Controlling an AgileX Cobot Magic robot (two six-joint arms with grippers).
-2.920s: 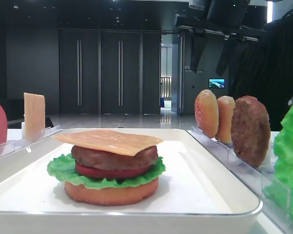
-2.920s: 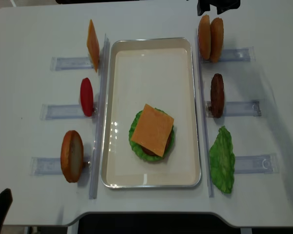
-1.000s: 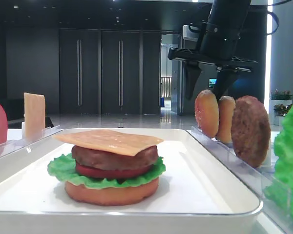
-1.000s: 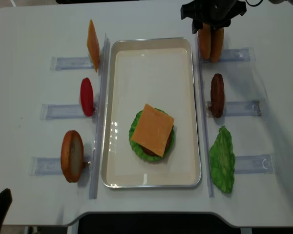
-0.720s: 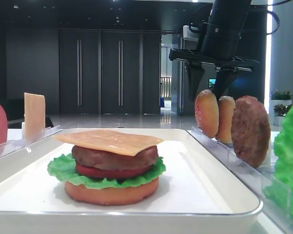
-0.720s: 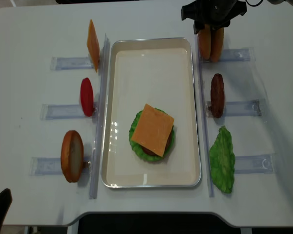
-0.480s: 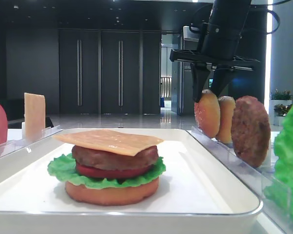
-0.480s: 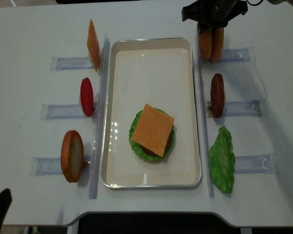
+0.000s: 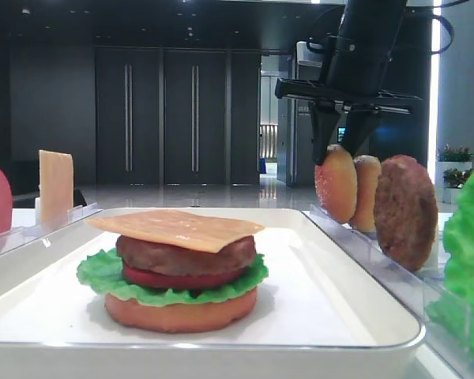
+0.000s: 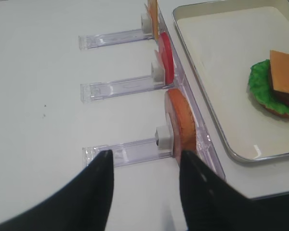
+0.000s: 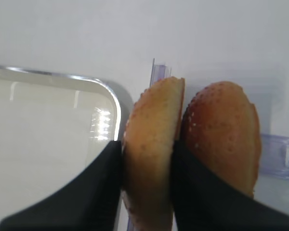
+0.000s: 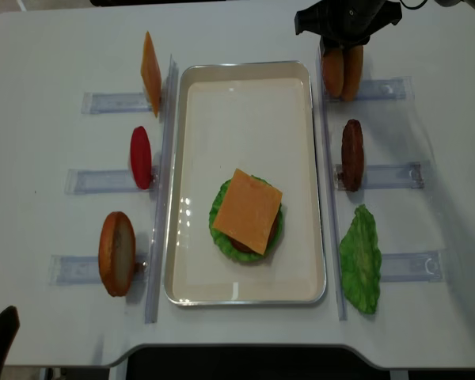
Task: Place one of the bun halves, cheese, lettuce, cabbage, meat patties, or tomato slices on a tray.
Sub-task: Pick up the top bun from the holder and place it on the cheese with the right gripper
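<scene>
The domed bun top (image 11: pixel 149 154) stood on edge in its clear rack (image 12: pixel 380 89) beside the tray (image 12: pixel 245 79), pinched between the right gripper (image 11: pixel 145 180) fingers, presumably to cap the cheese-topped stack (image 12: pixel 247 211). The left gripper (image 10: pixel 144 192) hung spread, idle.

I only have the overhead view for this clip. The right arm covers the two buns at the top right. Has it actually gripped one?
Observer: Yes. In the right wrist view the right gripper is shut on the bun top nearer the tray.
Operator: And the other bun?
Observer: The second bun stands free, right beside it in the rack.
Operator: Is the left gripper open?
Observer: Yes, the left gripper is open, above the rack holding the bottom bun.
</scene>
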